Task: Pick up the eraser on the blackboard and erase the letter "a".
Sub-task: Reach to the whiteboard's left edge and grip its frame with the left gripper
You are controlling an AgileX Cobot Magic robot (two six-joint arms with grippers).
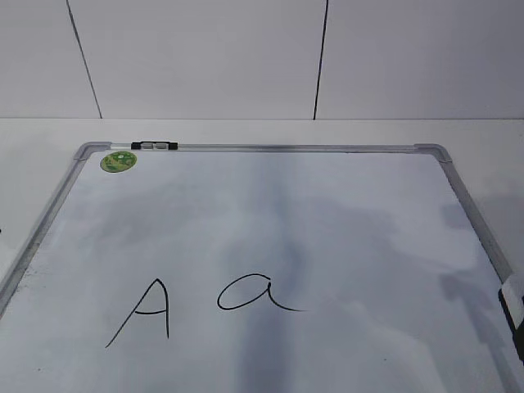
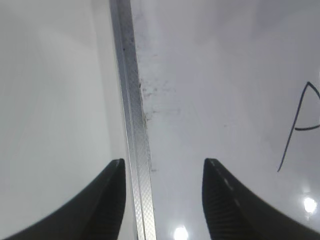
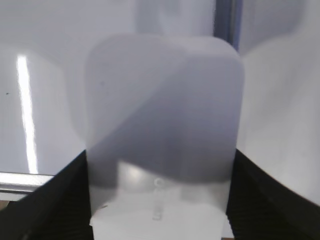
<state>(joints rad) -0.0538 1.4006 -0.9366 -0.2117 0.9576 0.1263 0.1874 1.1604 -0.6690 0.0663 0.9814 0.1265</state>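
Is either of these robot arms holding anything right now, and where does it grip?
The right end effector has the white eraser between its fingers, flanking its long sides. The left end effector holds nothing, open over the blackboard's frame.

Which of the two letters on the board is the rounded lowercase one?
The letter "a", right of the angular capital "A" on the blackboard: an oval loop with a trailing tail, not straight strokes.

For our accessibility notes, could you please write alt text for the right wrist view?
A white eraser fills the middle of the frame, sitting between the two dark fingers of the right gripper, which flank its sides. Under it lies the glossy whiteboard, with a strip of its metal frame at lower left.
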